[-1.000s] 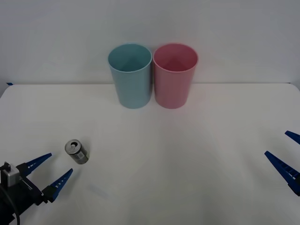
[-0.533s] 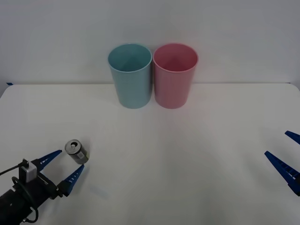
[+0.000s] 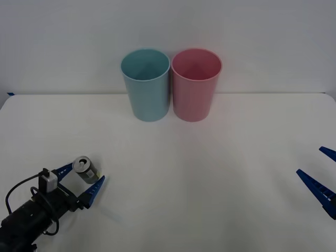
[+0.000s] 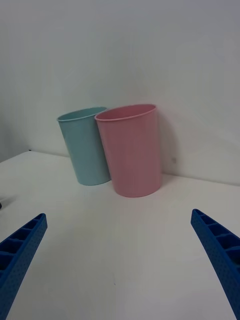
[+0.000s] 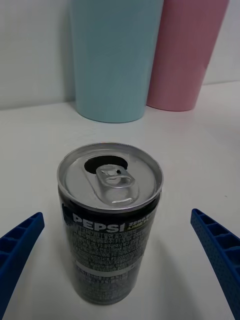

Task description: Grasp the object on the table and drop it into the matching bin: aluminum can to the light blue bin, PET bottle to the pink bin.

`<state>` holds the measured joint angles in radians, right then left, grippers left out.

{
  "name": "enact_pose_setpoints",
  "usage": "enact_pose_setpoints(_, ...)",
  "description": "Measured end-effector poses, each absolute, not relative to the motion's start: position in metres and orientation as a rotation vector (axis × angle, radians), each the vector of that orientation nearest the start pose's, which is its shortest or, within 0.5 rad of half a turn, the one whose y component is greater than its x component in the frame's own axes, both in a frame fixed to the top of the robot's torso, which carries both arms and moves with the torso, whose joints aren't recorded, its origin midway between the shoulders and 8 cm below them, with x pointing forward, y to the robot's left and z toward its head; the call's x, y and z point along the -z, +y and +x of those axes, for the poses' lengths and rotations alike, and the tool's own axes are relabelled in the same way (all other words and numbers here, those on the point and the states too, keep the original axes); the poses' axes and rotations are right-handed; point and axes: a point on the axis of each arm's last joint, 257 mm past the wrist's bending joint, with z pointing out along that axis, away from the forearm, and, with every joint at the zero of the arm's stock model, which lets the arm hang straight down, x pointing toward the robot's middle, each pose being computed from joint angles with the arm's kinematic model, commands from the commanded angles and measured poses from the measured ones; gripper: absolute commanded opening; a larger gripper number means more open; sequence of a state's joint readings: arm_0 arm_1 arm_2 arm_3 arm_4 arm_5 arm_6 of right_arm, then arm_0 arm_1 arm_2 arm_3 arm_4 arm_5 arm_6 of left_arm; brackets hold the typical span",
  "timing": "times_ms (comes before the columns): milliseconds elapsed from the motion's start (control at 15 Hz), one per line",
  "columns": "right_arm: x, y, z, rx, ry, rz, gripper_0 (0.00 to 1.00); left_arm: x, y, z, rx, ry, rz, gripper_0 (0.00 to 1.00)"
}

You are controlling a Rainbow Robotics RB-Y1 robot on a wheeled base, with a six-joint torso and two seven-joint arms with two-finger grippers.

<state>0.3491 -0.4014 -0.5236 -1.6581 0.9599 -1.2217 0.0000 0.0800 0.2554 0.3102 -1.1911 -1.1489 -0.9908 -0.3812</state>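
While my left claw [image 3: 83, 180] sits spread around the aluminum can [image 3: 86, 170], an off-centre squeeze could topple it.

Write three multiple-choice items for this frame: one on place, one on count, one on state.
1. Where is the aluminum can?
A. between the left gripper's fingers
B. inside the pink bin
C. beside the right gripper

2. How many bins stand on the table?
A. one
B. two
C. three

3. How is the can?
A. crushed flat
B. lying on its side
C. upright, top opened

Key: 1 A, one blue finger shows on each side of the can; 2 B, the light blue bin and the pink bin stand side by side; 3 C, the left wrist view shows its silver top up with the mouth open.
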Motion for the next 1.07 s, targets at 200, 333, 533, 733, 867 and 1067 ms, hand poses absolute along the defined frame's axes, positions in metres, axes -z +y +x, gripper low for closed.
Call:
enact_pose_setpoints(200,0.1689,-0.3297,0.3422,-0.567,1.441,-0.465,1.00,0.3259,0.2634,0.4353,0.421,1.605,0.467,1.00)
enact_pose_setpoints(333,0.1689,-0.3297,0.3422,-0.567,1.441,-0.465,1.00,0.3260,0.2632,0.4358,0.419,1.605,0.467,1.00)
enact_pose_setpoints(533,0.1689,-0.3297,0.3422,-0.567,1.441,-0.465,1.00,0.3253,0.2637,0.4367,0.418,1.604,0.466,0.08)
enact_pose_setpoints(733,0.1689,-0.3297,0.3422,-0.567,1.441,-0.465,1.00,0.3237,0.2606,0.4377,0.423,1.598,0.470,0.00)
enact_pose_setpoints(867,0.1689,-0.3297,0.3422,-0.567,1.441,-0.465,1.00,0.3233,0.2593,0.4380,0.425,1.596,0.471,0.00)
enact_pose_setpoints(1067,0.1689,-0.3297,0.3422,-0.567,1.441,-0.465,1.00,0.3222,0.2613,0.4384,0.426,1.595,0.462,0.00)
